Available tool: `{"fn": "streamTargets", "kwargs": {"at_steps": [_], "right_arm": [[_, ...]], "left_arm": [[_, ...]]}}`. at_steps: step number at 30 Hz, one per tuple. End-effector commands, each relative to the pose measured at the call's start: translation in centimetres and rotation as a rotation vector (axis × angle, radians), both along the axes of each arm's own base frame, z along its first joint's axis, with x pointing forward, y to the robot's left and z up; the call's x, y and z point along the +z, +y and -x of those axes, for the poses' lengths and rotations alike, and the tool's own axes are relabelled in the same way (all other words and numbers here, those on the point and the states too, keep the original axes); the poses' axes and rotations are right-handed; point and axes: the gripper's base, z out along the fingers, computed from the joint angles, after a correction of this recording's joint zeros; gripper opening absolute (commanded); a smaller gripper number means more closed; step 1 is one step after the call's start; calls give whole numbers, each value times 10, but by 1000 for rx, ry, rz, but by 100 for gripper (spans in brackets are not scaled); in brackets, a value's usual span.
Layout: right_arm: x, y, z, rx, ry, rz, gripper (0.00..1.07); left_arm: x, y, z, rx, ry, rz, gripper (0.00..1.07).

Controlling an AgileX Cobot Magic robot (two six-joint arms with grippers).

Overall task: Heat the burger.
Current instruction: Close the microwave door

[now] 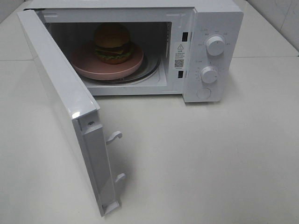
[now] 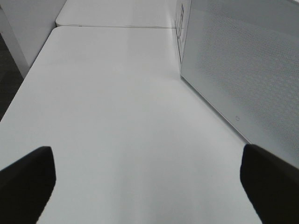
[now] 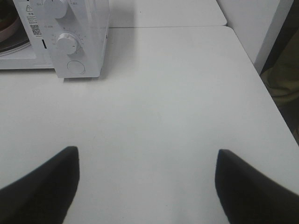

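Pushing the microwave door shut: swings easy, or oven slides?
Microwave door stands wide open on its hinge, so likely swings freely. Latch hooks probably need a firm final press; the microwave may skid on the smooth table.

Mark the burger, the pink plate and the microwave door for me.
burger [image 1: 112,43]: exterior high view, top bun.
pink plate [image 1: 82,63]: exterior high view, bare left rim.
microwave door [image 1: 58,70]: exterior high view, top edge.

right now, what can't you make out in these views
- Exterior high: upper dial markings too small to read; burger back hidden inside the microwave cavity.
- Left wrist: open door blocks the interior.
- Right wrist: burger almost wholly cut off by the picture edge.
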Motion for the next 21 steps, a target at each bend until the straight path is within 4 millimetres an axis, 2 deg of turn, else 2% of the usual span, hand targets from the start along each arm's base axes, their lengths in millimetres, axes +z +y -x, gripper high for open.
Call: {"fn": "streamTargets", "kwargs": {"at_steps": [1,6,17,20,21], "right_arm": [[0,0,4,3,-36,-7,76],[0,0,4,3,-36,-8,76],[0,0,4,3,-36,-7,76],[0,0,4,3,-36,-7,76],[0,0,4,3,-36,-7,76]], "left_arm": [[0,0,3,-1,-19,2,103],[0,5,3,35,-19,-41,103],[0,5,3,59,-22,-3,102],[2,5,4,46,-33,-37,100],[7,5,2,32,-52,-68,94]]}}
